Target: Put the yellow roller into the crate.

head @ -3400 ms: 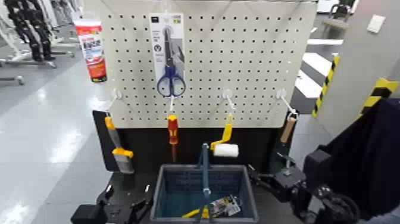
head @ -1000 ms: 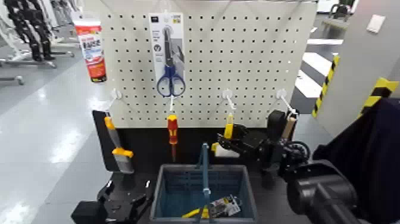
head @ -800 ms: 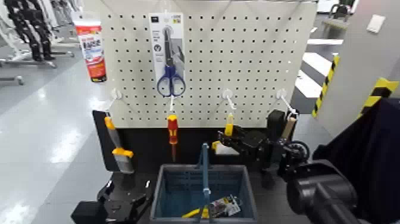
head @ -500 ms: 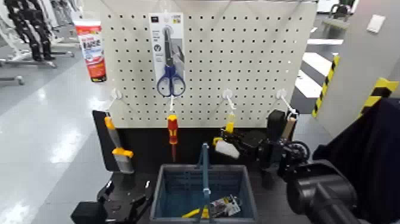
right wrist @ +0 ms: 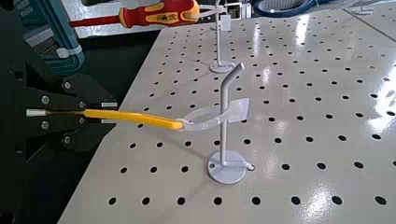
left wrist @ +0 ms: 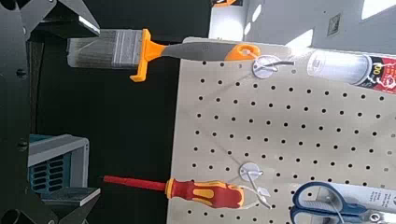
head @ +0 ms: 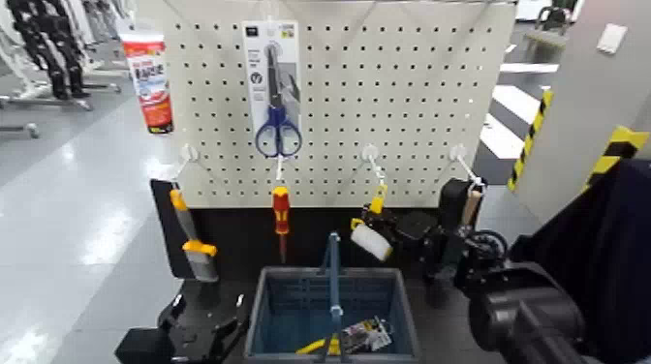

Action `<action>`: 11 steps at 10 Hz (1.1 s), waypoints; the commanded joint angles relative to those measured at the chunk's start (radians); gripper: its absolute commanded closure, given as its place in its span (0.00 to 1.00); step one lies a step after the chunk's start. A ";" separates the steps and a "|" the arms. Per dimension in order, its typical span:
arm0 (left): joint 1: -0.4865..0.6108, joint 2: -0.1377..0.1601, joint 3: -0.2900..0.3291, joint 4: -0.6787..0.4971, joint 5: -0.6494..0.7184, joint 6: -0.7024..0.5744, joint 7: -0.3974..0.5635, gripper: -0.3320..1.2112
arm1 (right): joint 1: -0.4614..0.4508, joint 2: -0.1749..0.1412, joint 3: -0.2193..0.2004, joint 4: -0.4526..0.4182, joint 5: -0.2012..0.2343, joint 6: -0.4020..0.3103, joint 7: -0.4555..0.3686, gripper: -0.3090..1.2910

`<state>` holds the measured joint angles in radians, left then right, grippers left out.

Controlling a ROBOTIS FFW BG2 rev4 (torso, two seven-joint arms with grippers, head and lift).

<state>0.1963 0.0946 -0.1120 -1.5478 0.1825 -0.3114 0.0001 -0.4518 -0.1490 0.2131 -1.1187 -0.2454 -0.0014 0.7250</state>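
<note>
Seemingly, the right gripper (right wrist: 91,114) pinches the yellow roller (right wrist: 140,119), clear above the crate's rim (head: 334,274).

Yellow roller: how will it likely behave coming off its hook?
The yellow roller looks light, its plastic handle likely stiff. Its white sleeve may swing or spin, tilted below the right gripper's grip. The clear tab looks flexible and might snag on the bent hook.
</note>
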 commanded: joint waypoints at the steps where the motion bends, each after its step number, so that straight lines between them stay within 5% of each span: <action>1: 0.000 -0.001 0.000 0.000 0.000 0.000 0.001 0.29 | 0.022 0.003 -0.006 -0.047 -0.003 0.017 0.002 0.98; 11: 0.002 -0.001 0.000 0.002 0.000 0.005 0.001 0.29 | 0.191 0.006 -0.057 -0.365 -0.017 0.149 -0.015 0.98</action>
<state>0.1983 0.0935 -0.1117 -1.5466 0.1825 -0.3081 0.0015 -0.2670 -0.1417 0.1598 -1.4628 -0.2618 0.1383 0.7102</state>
